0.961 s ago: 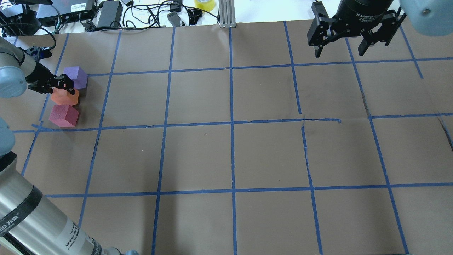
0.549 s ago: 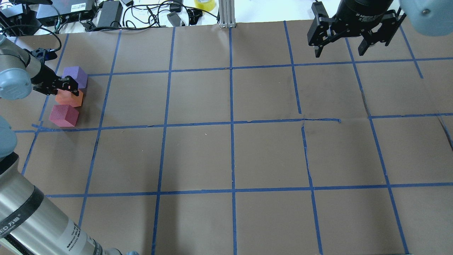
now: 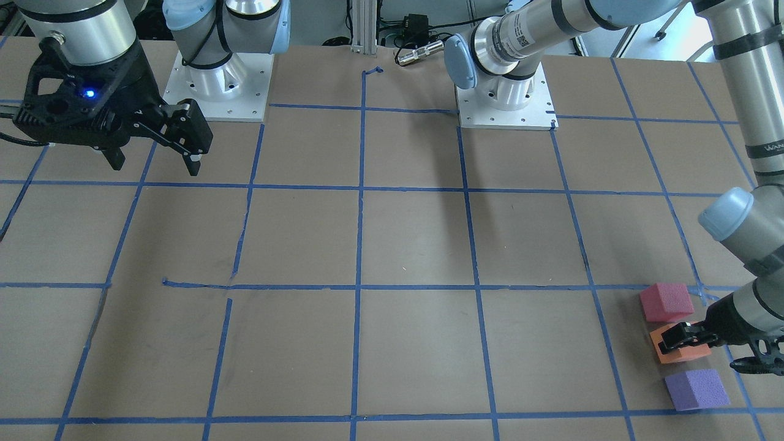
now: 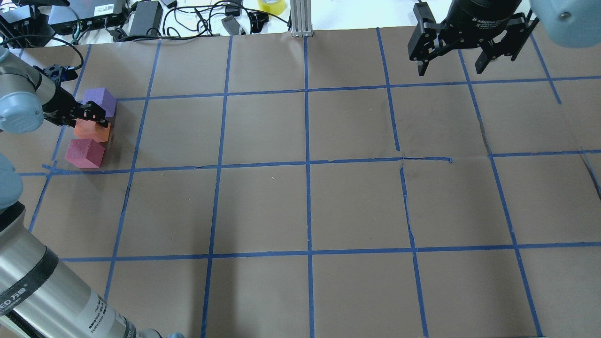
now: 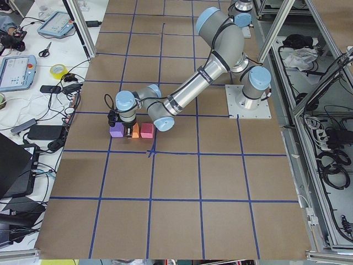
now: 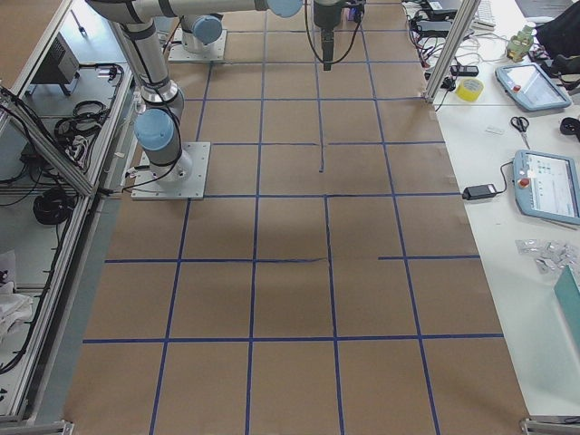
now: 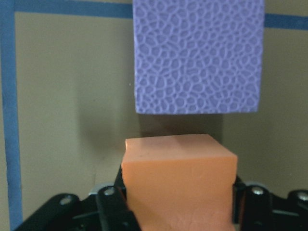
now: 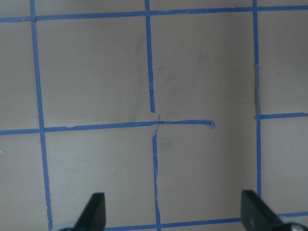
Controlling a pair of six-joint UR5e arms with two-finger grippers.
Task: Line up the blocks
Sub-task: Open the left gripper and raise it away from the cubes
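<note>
The left gripper (image 4: 97, 117) was opening around the small orange foam cube (image 7: 178, 178), apparently not lifted, between the purple foam cube (image 7: 198, 55) and pink-red foam cube (image 4: 84, 153), far left. The right gripper (image 4: 450, 71) hung spread wide, empty.

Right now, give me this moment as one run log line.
left gripper: opening around orange block | right gripper: open, empty | purple block, pink-red block: ungripped

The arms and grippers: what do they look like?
Left arm and right arm are silver tubes with pale blue joint caps and black bands. Left gripper and right gripper are black and two-fingered; the right bears white lettering and a blue light. A black cable runs to the left wrist.
</note>
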